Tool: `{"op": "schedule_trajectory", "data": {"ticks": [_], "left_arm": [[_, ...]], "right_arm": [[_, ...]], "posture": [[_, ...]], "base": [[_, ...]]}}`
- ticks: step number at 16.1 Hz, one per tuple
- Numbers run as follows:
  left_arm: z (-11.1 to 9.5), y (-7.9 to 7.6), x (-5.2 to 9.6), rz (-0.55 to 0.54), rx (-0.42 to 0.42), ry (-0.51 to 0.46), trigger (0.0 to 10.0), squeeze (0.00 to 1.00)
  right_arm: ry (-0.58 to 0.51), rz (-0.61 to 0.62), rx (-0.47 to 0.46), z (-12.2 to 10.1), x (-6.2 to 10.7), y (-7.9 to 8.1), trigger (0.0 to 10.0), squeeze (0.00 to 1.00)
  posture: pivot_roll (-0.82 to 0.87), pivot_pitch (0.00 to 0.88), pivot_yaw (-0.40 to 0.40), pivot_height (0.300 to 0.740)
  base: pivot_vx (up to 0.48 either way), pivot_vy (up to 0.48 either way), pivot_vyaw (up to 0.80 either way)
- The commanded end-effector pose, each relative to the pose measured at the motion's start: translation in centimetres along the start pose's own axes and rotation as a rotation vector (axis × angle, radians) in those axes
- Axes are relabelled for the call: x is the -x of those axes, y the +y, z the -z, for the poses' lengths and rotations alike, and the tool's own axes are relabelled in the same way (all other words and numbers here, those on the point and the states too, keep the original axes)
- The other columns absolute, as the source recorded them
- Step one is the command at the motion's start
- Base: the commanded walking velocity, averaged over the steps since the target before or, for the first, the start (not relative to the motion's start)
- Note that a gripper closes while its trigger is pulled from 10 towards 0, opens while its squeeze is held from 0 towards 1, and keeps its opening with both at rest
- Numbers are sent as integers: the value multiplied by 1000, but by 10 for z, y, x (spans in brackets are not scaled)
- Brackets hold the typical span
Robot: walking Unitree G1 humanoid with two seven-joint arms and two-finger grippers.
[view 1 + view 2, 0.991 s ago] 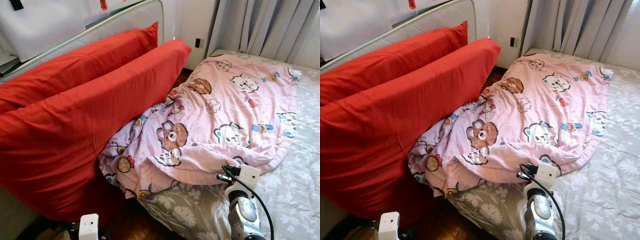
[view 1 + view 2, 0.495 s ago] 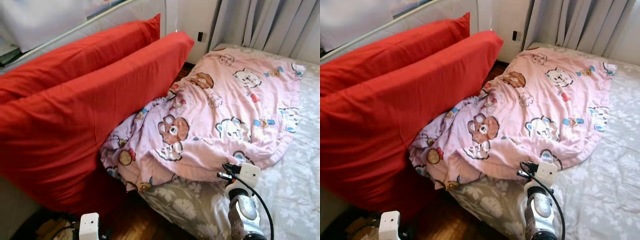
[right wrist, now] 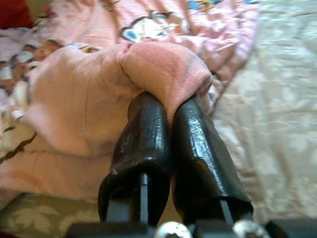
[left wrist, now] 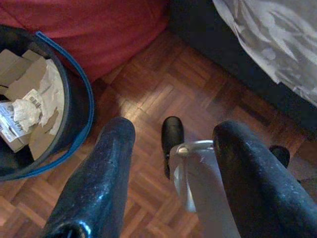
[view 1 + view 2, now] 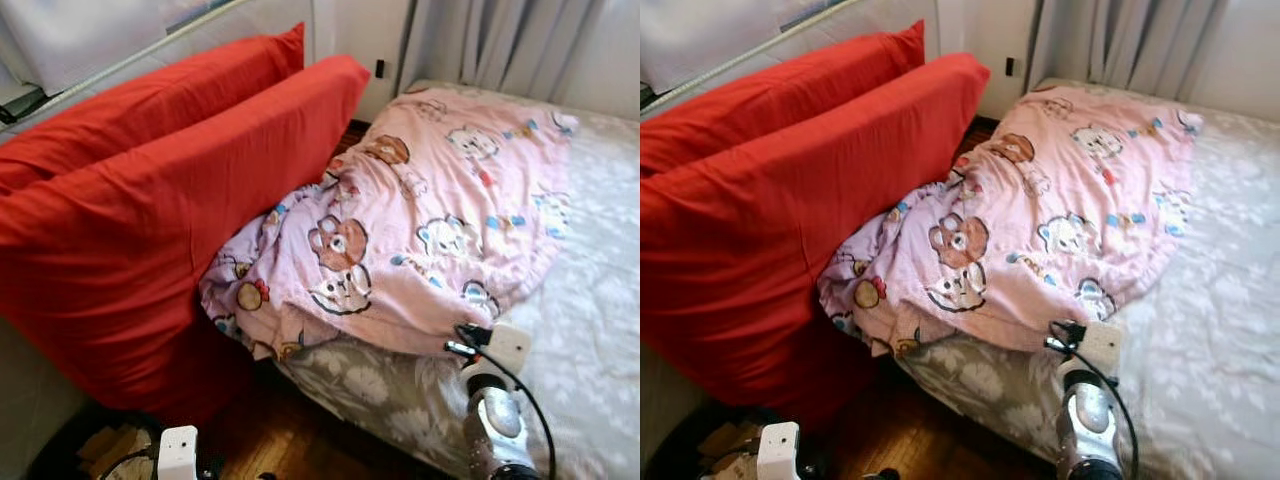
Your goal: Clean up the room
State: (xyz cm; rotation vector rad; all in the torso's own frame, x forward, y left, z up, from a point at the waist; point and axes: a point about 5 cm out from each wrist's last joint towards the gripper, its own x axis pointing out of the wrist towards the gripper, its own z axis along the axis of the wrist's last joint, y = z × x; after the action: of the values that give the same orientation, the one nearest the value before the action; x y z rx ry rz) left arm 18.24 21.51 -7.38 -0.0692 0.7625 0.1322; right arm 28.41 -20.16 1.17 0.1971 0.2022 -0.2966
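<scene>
- Right tool (image 3: 166, 111) pinched tight on the pink blanket (image 5: 440, 220) hem at the bed (image 5: 600, 300) near edge.
- Blanket stretches away ahead, toward the curtain; right arm has it.
- Left tool (image 4: 163, 163) gapes empty over the floor.

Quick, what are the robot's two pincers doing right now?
Left pincer: open, holding nothing, above the wooden floor.
Right pincer: shut on the pink blanket.
</scene>
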Motion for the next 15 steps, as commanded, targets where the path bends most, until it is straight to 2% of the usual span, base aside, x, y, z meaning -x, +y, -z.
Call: {"op": "schedule_trajectory", "data": {"ticks": [1, 3, 6, 15], "left_arm": [[7, 4, 3, -9, -11, 22, 10000, 0], [7, 3, 3, -6, -13, 22, 10000, 0], [7, 1, 3, 1, -21, 22, 10000, 0], [6, 0, 2, 9, -36, 14, 10000, 0]], "right_arm": [[-78, 41, 7, -18, -7, -7, 10000, 0], [-148, 86, 29, -36, -13, -17, 10000, 0], [-219, 81, 85, -50, -16, -17, 10000, 0], [-256, 72, 73, -54, -14, -7, 10000, 0]], "posture": [[54, 108, 30, 740], [53, 108, 30, 740], [53, 108, 30, 740], [51, 107, 30, 740]], "base": [[-270, 0, 0], [-274, 0, 0], [-280, 0, 0], [-282, 0, 0]]}}
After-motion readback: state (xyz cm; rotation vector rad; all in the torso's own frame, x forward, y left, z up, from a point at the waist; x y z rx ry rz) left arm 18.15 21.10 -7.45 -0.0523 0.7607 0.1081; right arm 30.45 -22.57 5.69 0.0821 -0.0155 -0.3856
